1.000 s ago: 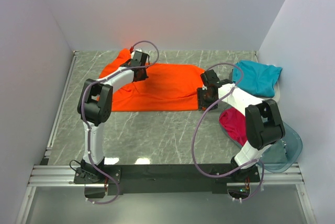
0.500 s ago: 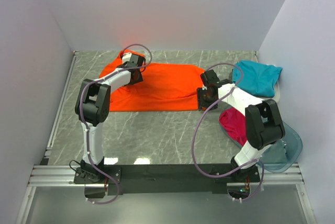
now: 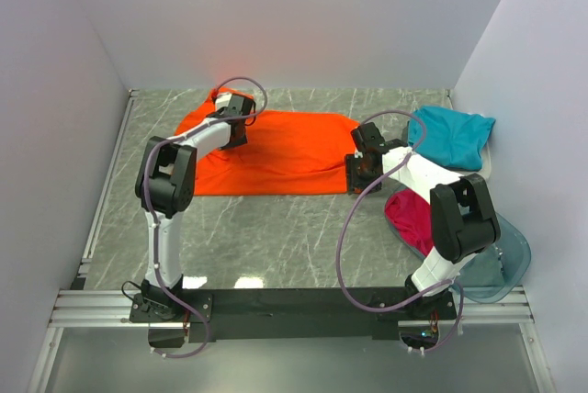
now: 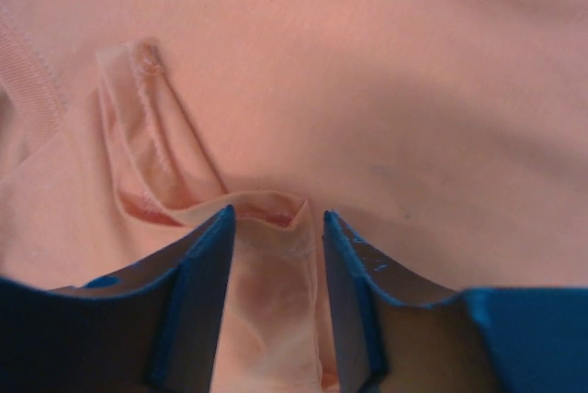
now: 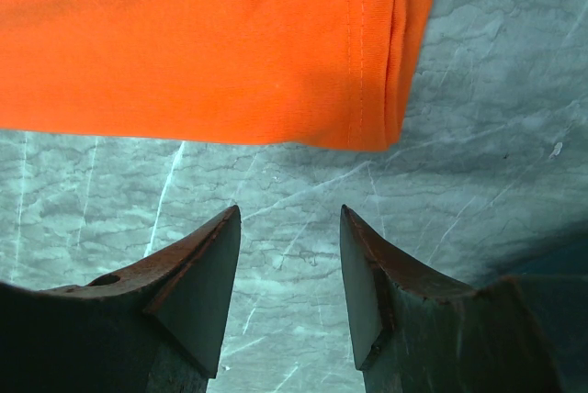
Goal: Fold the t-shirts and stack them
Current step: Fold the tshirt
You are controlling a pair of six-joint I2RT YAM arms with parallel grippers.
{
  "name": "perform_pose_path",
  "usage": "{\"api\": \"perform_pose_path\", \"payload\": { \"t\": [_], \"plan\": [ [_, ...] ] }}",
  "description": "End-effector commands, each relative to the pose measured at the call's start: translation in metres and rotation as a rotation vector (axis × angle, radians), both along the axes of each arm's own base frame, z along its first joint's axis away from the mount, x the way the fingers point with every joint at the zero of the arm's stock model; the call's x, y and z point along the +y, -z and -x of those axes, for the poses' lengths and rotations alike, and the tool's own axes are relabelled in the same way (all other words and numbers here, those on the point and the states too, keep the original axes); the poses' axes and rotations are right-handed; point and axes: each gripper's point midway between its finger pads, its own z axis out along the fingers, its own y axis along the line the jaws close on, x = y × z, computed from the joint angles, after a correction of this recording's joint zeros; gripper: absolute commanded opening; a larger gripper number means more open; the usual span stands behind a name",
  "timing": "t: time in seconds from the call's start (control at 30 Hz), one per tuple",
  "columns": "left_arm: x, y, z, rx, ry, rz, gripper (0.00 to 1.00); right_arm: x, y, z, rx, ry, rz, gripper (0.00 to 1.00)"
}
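- The left gripper (image 4: pixel 276 228) is closing on a raised fold of the orange t-shirt (image 3: pixel 285 150), close to its ribbed collar, at the far left of the table (image 3: pixel 276 237).
- The right gripper (image 5: pixel 289 218) stands open with nothing between its fingers, over bare marble just beside the shirt's hemmed right corner.
- The shirt is probably soft, light and limp, so it will sag when lifted. It is best held at 2 points on the doubled hem or a seam.
- It is a plain bright orange, spread mostly flat and lightly wrinkled.
- The teal t-shirt (image 3: pixel 450 136) lies crumpled at the far right, and the magenta t-shirt (image 3: pixel 409 214) lies in the clear tub (image 3: pixel 510 255).
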Motion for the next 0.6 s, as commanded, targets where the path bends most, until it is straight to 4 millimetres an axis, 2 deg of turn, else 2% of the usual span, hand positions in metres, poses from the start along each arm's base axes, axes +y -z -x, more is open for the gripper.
{"api": "perform_pose_path", "payload": {
  "t": [0.0, 0.17, 0.37, 0.4, 0.43, 0.57],
  "plan": [
    [-0.001, -0.004, -0.011, -0.011, 0.004, -0.01, 0.47, 0.006, -0.007, -0.003, -0.022, -0.002, -0.017, 0.55],
    [-0.001, -0.003, -0.011, -0.012, 0.009, -0.008, 0.39, 0.006, -0.006, -0.002, -0.02, -0.001, -0.015, 0.55],
    [0.001, -0.005, -0.012, -0.011, 0.011, -0.023, 0.14, 0.005, -0.006, -0.003, -0.021, 0.002, -0.016, 0.55],
    [0.001, -0.006, -0.012, -0.014, 0.012, -0.023, 0.06, 0.005, -0.005, -0.002, -0.018, 0.002, -0.015, 0.54],
    [0.0, -0.008, -0.013, -0.021, 0.014, -0.02, 0.02, 0.006, -0.005, -0.002, -0.018, 0.0, -0.016, 0.54],
    [-0.007, -0.019, -0.017, -0.055, 0.051, -0.014, 0.01, 0.007, -0.006, -0.003, -0.02, -0.001, -0.016, 0.54]
  ]
}}
